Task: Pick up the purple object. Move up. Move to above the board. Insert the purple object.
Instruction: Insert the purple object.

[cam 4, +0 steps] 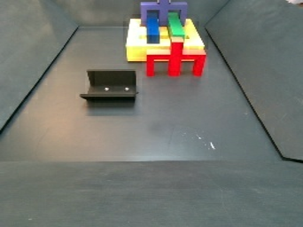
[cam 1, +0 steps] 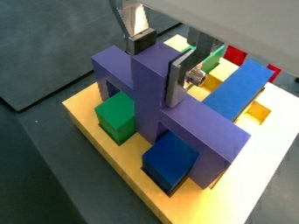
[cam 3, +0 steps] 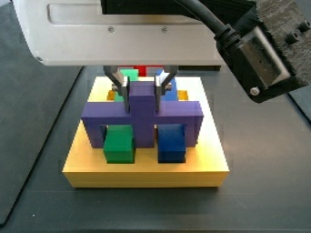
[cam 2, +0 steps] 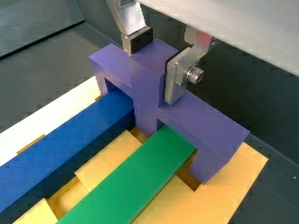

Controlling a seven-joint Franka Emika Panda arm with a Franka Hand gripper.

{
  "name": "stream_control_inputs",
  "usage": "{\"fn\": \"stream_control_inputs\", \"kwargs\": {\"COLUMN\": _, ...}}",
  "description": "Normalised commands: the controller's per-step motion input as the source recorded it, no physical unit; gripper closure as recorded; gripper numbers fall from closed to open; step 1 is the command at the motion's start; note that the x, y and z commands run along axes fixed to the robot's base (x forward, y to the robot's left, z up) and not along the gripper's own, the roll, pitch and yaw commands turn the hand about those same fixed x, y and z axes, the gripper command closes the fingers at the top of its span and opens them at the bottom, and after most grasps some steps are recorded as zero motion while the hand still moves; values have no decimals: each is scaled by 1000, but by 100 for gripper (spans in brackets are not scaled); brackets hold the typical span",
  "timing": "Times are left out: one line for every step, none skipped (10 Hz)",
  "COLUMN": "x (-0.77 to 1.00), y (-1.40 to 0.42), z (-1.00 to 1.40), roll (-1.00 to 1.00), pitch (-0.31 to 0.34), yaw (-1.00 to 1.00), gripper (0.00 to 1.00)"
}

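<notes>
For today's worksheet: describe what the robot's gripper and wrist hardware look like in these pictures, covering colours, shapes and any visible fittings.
The gripper has two flat silver metal finger plates tipped with dark pads; one plate shows a round bolt or fitting on its side. Above them, in a side view, sits a large white rounded housing with small holes, a thick black cable, and a dark grey boxy unit.

red block (cam 4: 176, 58), green bar (cam 2: 131, 186), blue bar (cam 2: 68, 146), fixture (cam 4: 110, 86)

You see the purple object (cam 3: 142, 114) upright at frame center, legs just above the yellow board (cam 3: 145, 163), stem between the end effector (cam 3: 144, 78) fingers.
</notes>
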Motion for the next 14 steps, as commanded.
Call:
{"fn": "stream_control_inputs", "kwargs": {"x": 0, "y": 100, "z": 251, "roll": 101, "pitch": 0, "yaw": 83, "gripper": 100}}
{"fn": "stream_control_inputs", "kwargs": {"x": 0, "y": 14, "z": 186, "roll": 121, "pitch": 0, "yaw": 66, "gripper": 100}}
{"fn": "stream_control_inputs", "kwargs": {"x": 0, "y": 0, "z": 0, "roll": 120, "pitch": 0, "yaw": 23, "gripper": 100}}
{"fn": "stream_control_inputs", "kwargs": {"x": -31, "y": 0, "z": -97, "roll": 163, "pitch": -10, "yaw": 26, "gripper": 100}}
{"fn": "stream_control_inputs", "kwargs": {"x": 0, "y": 0, "z": -120, "roll": 147, "pitch": -14, "yaw": 14, "gripper": 100}}
{"fn": "stream_control_inputs", "kwargs": {"x": -20, "y": 0, "z": -209, "roll": 57, "pitch": -39, "yaw": 14, "gripper": 100}}
{"fn": "stream_control_inputs", "kwargs": {"x": -29, "y": -34, "z": -223, "roll": 0, "pitch": -43, "yaw": 17, "gripper": 100}}
{"fn": "stream_control_inputs", "kwargs": {"x": 0, "y": -69, "z": -217, "roll": 0, "pitch": -43, "yaw": 14, "gripper": 100}}
{"fn": "stream_control_inputs", "kwargs": {"x": 0, "y": -149, "z": -151, "roll": 0, "pitch": -30, "yaw": 9, "gripper": 100}}
{"fn": "stream_control_inputs", "kwargs": {"x": 0, "y": -174, "z": -46, "roll": -1, "pitch": -16, "yaw": 6, "gripper": 100}}
{"fn": "stream_control_inputs", "kwargs": {"x": 0, "y": -129, "z": -66, "roll": 0, "pitch": -4, "yaw": 0, "gripper": 100}}
{"fn": "stream_control_inputs", "kwargs": {"x": 0, "y": 0, "z": -220, "roll": 51, "pitch": 0, "yaw": 3, "gripper": 100}}
{"fn": "stream_control_inputs", "kwargs": {"x": 31, "y": 37, "z": -289, "roll": 80, "pitch": 0, "yaw": 6, "gripper": 100}}
{"fn": "stream_control_inputs", "kwargs": {"x": 177, "y": 31, "z": -443, "roll": 24, "pitch": 0, "yaw": 0, "gripper": 100}}
